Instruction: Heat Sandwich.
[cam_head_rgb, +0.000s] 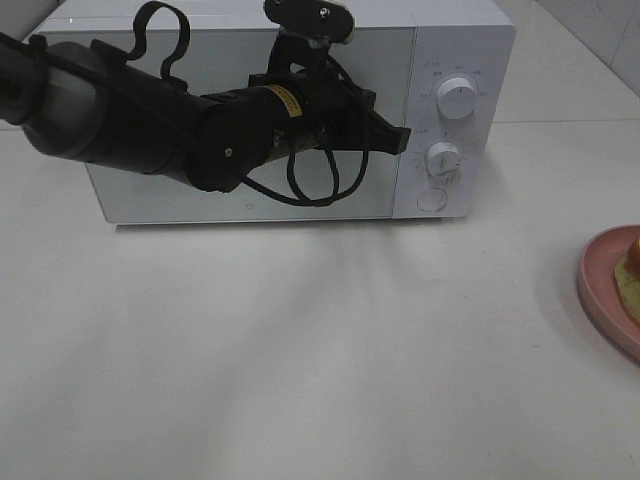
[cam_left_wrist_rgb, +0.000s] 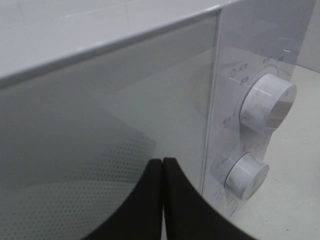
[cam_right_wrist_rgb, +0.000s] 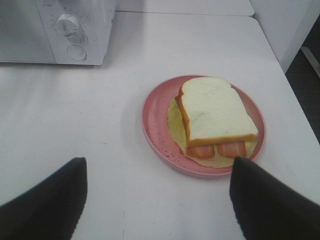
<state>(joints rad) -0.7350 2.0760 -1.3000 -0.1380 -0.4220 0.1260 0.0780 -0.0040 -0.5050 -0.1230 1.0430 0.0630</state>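
The sandwich (cam_right_wrist_rgb: 215, 112), white bread over red and yellow-green filling, lies on a round pink plate (cam_right_wrist_rgb: 150, 120) on the white table. In the high view only the plate's edge (cam_head_rgb: 600, 290) and a bit of sandwich (cam_head_rgb: 632, 262) show at the far right. My right gripper (cam_right_wrist_rgb: 159, 161) is open and empty, hovering over the plate's near side. The white microwave (cam_head_rgb: 470, 40) stands at the back with its door (cam_head_rgb: 150, 200) closed. My left gripper (cam_head_rgb: 400, 140) is shut and empty, with its tips (cam_left_wrist_rgb: 163, 161) at the door's right edge beside the control panel.
The panel carries an upper knob (cam_head_rgb: 457, 100), a lower knob (cam_head_rgb: 443, 158) and a round button (cam_head_rgb: 432, 199). Both knobs show in the left wrist view (cam_left_wrist_rgb: 267, 100), (cam_left_wrist_rgb: 245, 175). The left arm crosses in front of the microwave door. The table's right edge (cam_right_wrist_rgb: 295, 105) runs just past the plate.
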